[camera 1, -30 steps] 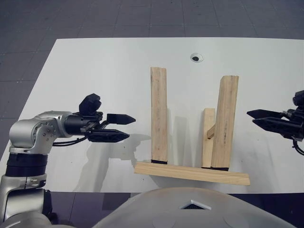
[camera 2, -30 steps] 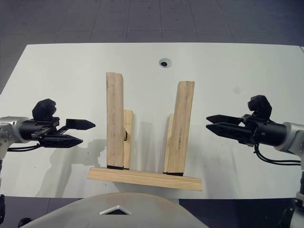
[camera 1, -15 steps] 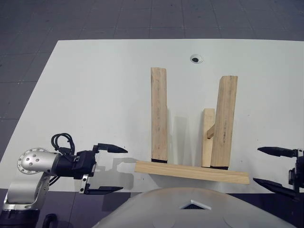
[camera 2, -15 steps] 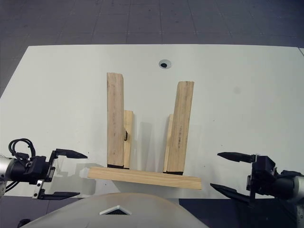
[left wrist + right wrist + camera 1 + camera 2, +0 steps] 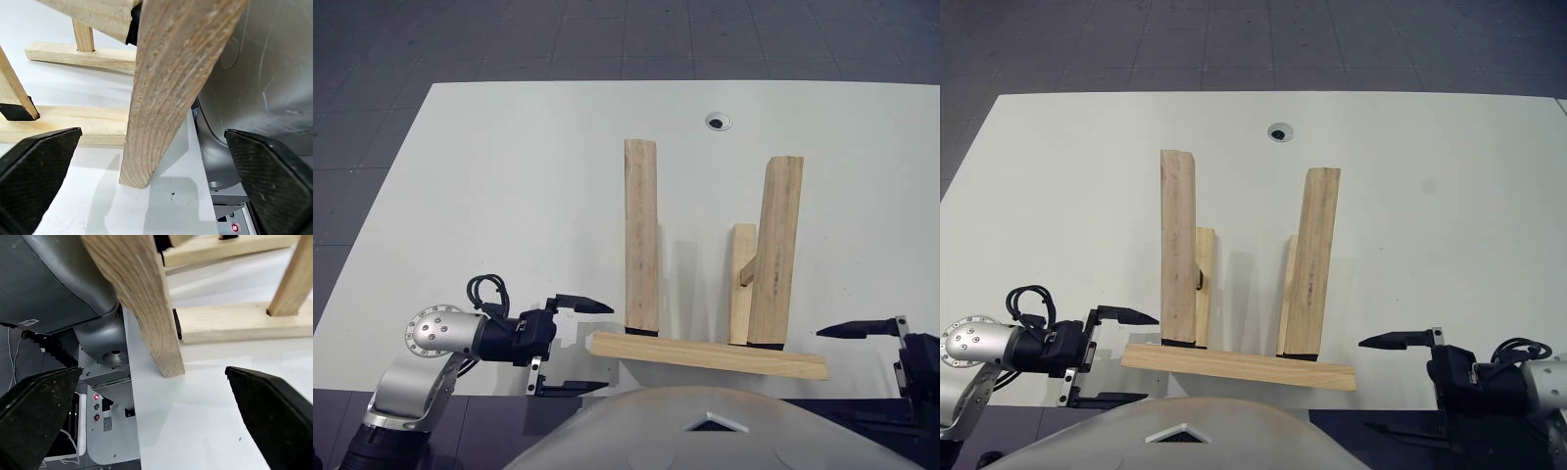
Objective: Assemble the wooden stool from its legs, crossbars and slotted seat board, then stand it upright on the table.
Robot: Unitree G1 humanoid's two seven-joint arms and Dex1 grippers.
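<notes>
I see the white table (image 5: 509,176) with the seat board (image 5: 708,354) standing on edge at its near rim. The legs (image 5: 641,235) run away from the board along the tabletop. My left gripper (image 5: 1151,357) gapes wide around the board's left end. My right gripper (image 5: 1364,385), equally wide, sits just off the board's right end.

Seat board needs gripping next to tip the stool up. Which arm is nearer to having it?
Left, marginally. The left gripper is open, with its fingers reaching past the seat board end. The open right gripper has its tips only level with its end.
</notes>
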